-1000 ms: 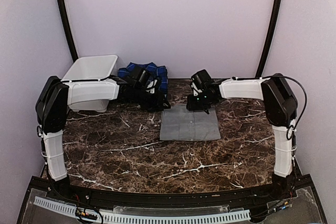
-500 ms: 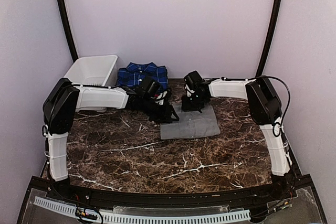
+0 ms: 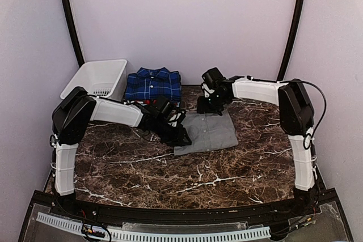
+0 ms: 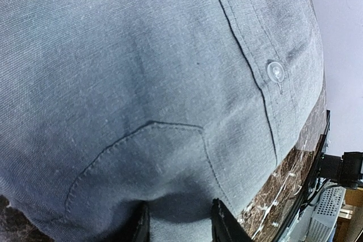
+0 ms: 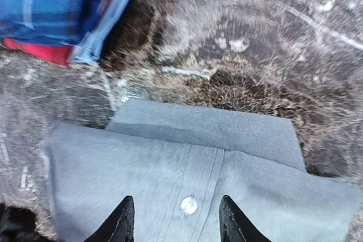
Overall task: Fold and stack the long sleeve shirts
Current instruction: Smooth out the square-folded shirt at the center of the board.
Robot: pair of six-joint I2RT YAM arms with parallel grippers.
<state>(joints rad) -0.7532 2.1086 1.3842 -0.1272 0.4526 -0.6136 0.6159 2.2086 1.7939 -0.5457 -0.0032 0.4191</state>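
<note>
The grey shirt (image 3: 207, 131) is lying folded on the bench (image 3: 227, 168), still waiting to join the folded plaid shirt (image 3: 152, 85) behind. The right claw (image 3: 209, 107) is hovering released over its far edge. The left claw (image 3: 182, 138) is straddling its corner, and I cannot tell whether it is gripping.

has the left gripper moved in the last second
Yes: the left gripper has come forward and rightward, away from the white basket, to the grey shirt's near left corner.

Brought the left pincer (image 3: 180, 135) down from the plaid shirt (image 3: 152, 85) at upper centre onto the left edge of the grey shirt (image 3: 212, 131) mid-frame, nudged the right pincer (image 3: 207, 107) up-left, and skewed that shirt slightly anticlockwise.
</note>
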